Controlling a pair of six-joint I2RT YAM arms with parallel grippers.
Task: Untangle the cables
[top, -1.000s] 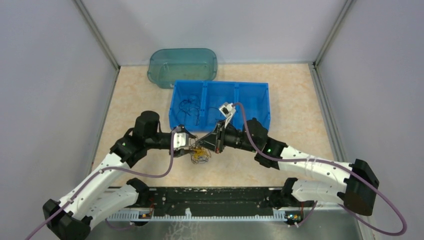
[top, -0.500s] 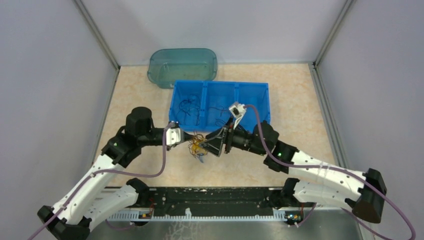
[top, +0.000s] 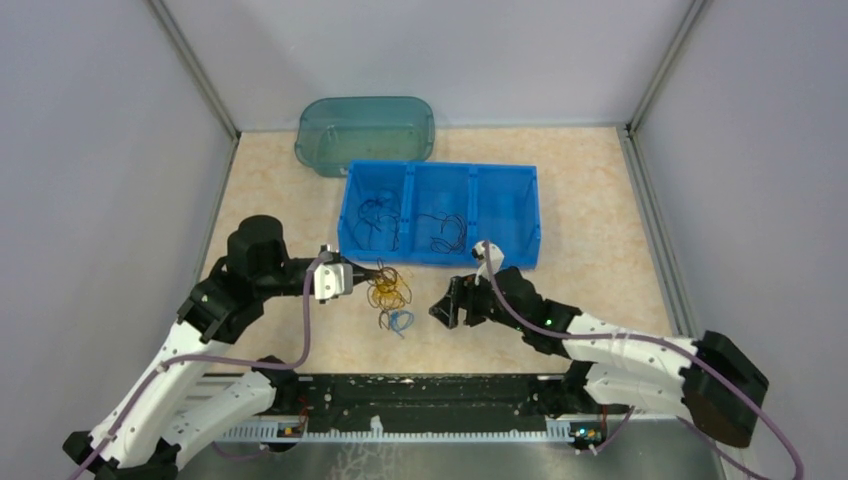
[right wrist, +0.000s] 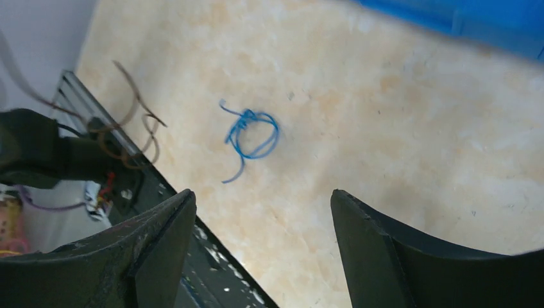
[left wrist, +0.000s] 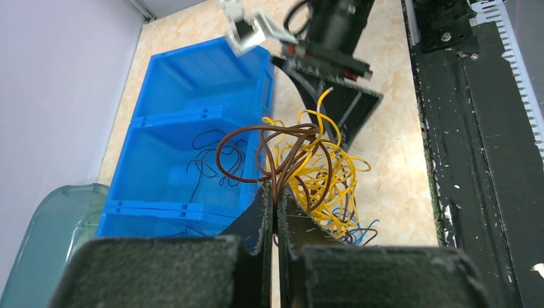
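Observation:
My left gripper (top: 368, 276) is shut on a brown cable (left wrist: 256, 138) that loops up out of a tangled clump of yellow cables (left wrist: 324, 168). The clump (top: 388, 288) hangs from its tips well above the table. A small blue cable (top: 398, 321) lies coiled on the table below the clump, and in the right wrist view this blue cable (right wrist: 251, 131) lies ahead of the fingers. My right gripper (top: 443, 309) stands open and empty to the right of it; in its own view the right gripper (right wrist: 263, 192) has only bare table between its fingers.
A blue three-compartment bin (top: 410, 256) sits just behind the clump, with dark cables (top: 378, 215) in its left and middle compartments. A teal tub (top: 365, 130) stands behind it. The black base rail (top: 420, 395) runs along the near edge.
My right gripper opened, let go of the clump and drew back to the right and nearer. My left gripper shut on the clump and lifted it. The blue cable now lies apart on the table.

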